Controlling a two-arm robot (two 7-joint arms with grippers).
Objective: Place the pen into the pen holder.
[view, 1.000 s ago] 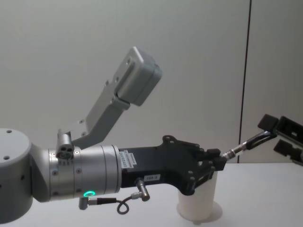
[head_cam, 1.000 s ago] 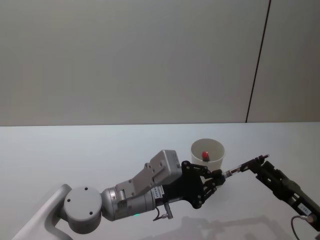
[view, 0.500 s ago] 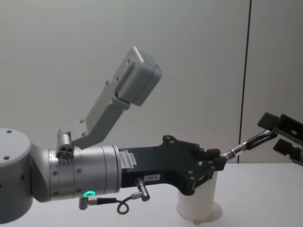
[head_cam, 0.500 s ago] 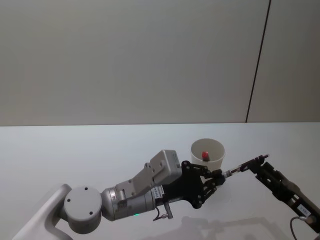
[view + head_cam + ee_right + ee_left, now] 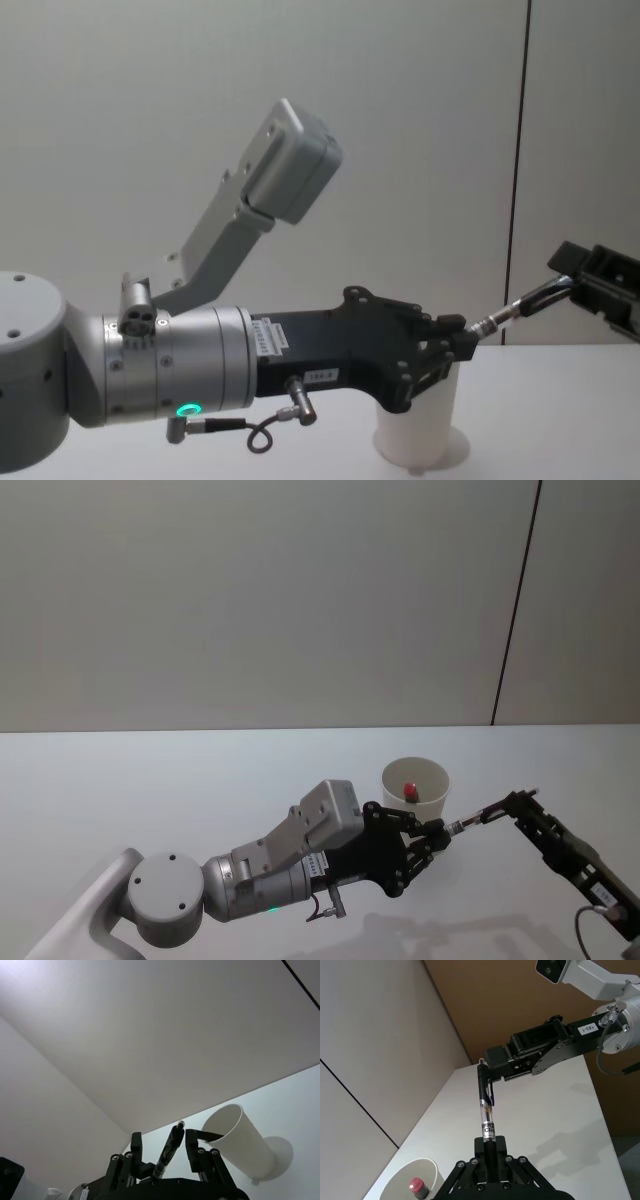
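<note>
So the pen (image 5: 478, 818) is hanging in mid-air above the white table (image 5: 150, 780), gripped at one end by the left gripper (image 5: 437, 832), whose black fingers (image 5: 490, 1152) are pinched tight round the barrel. From the left wrist view you can read it nicely: clear barrel with a label, dark clip end pointing away from the left gripper and towards the other arm.

The right gripper (image 5: 522, 802) sits right at that far end of the pen. In the right wrist view its two fingers (image 5: 136, 1146) stand either side of the pen tip with visible gaps, so they're parted and not squeezing it (at least that's how it reads from there, the head view is too small to settle whether anything touches).

The pen holder (image 5: 416, 788) is a plain white paper cup standing upright on the table, just behind and beside the left gripper's fingertips in the head view. In the chest view the pen holder (image 5: 420, 425) is directly under the left gripper, partly hidden by it. There's something small with a red top (image 5: 409, 787) inside the cup already, leaning near its wall.

The pen itself is outside the cup, tilted slightly up towards the right side, running from near the cup's rim over to the right gripper.
</note>
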